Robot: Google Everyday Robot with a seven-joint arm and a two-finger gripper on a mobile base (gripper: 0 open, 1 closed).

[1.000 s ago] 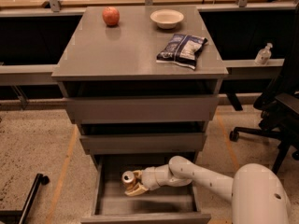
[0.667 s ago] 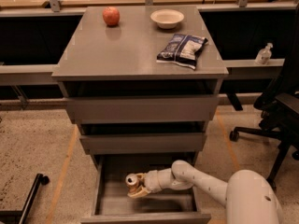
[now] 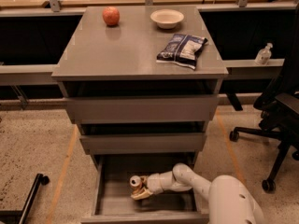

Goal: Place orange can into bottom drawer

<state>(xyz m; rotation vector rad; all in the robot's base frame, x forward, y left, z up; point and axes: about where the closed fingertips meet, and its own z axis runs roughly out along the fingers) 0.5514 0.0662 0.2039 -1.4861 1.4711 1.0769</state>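
Observation:
The bottom drawer (image 3: 114, 200) of the grey cabinet is pulled out and open. My gripper (image 3: 140, 191) reaches down into it from the right, with my white arm (image 3: 196, 183) coming over the drawer's right side. The gripper is opening around the orange can (image 3: 136, 181), whose silver top faces up and to the left. The can sits low inside the drawer, near the middle of its floor. I cannot tell whether it touches the floor.
The two upper drawers (image 3: 142, 108) are slightly open. On the cabinet top lie a red apple (image 3: 111, 16), a white bowl (image 3: 167, 17) and a dark snack bag (image 3: 182, 48). An office chair (image 3: 280, 120) stands at the right, and a black bar (image 3: 28, 199) lies at the lower left.
The gripper and the can have shifted a little to the right and lower inside the bottom drawer. The arm has moved lower in the picture.

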